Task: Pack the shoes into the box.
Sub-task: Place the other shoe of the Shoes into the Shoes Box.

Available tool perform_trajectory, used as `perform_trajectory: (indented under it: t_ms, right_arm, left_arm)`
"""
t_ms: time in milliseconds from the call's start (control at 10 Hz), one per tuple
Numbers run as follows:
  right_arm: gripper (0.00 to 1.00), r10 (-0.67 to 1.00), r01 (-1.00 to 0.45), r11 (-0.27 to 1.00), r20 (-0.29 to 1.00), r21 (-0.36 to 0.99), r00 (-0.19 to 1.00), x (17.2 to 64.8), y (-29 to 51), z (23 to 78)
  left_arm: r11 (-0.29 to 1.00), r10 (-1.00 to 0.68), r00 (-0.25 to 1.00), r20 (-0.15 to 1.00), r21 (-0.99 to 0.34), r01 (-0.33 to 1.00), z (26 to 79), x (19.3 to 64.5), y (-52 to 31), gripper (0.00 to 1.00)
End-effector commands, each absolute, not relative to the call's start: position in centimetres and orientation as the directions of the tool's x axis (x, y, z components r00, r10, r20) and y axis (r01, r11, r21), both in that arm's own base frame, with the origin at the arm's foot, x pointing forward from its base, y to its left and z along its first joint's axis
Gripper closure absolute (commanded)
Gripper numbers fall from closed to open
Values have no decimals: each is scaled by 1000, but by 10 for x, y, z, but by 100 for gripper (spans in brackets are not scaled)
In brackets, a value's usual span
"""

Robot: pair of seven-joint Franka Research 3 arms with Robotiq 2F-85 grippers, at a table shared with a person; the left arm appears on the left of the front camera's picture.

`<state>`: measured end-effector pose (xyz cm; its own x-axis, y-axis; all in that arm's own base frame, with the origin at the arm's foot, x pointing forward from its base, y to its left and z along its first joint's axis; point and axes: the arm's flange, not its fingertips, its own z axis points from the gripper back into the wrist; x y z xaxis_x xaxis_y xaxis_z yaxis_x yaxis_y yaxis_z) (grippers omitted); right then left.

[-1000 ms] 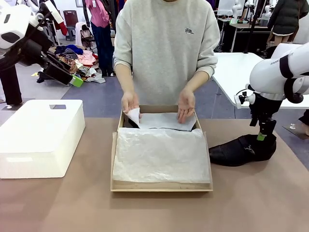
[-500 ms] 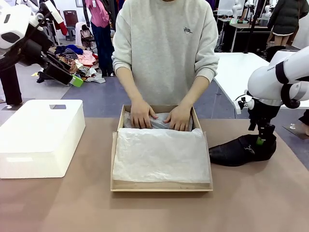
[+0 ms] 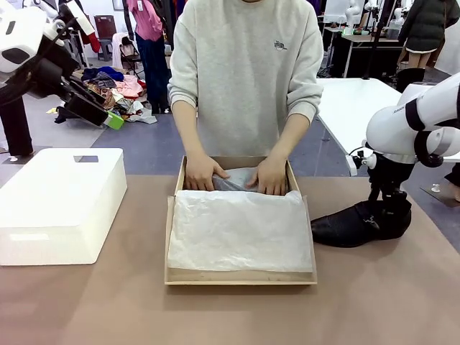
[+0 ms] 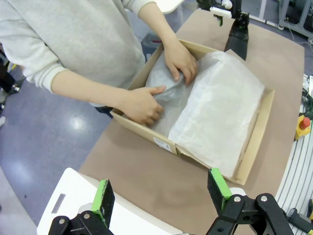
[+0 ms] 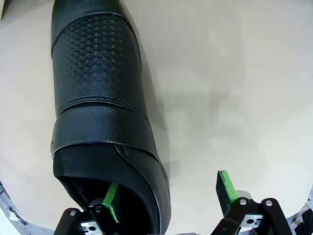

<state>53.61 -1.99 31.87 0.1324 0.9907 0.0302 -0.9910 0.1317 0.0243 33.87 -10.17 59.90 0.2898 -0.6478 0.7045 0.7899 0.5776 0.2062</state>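
Observation:
The tan cardboard box sits mid-table, lined with white tissue paper. At its far end the person's hands press the tissue down. One black glossy shoe lies on the table right of the box, toe pointing at it. My right gripper is open over the shoe's heel. In the right wrist view, one finger is inside the shoe and the other stands outside its wall. My left gripper hangs open high at the left, holding nothing. The second shoe is hidden.
A white rounded plastic box stands on the table's left side, below my left gripper. The left wrist view looks down on the cardboard box and the person's forearms. Bare brown table lies in front of the box.
The person has folded the lifted tissue down and now presses both hands on it at the box's far end. My right gripper has sunk slightly onto the shoe's heel.

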Motion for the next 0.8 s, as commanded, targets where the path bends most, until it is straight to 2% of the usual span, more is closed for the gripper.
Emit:
perform_trajectory:
  t_ms: [0, 500, 700]
  right_arm:
    - [27, 989, -990, 136, 44, 46, 138, 545, -22, 322]
    - [99, 989, -988, 142, 41, 66, 145, 546, -25, 323]
    - [100, 989, -987, 144, 37, 72, 146, 547, -26, 324]
  left_arm:
    - [572, -647, 286, 707, 201, 795, 600, 339, -101, 0]
    - [572, -647, 286, 707, 201, 795, 600, 339, -101, 0]
    - [572, -647, 286, 707, 201, 795, 600, 339, -101, 0]
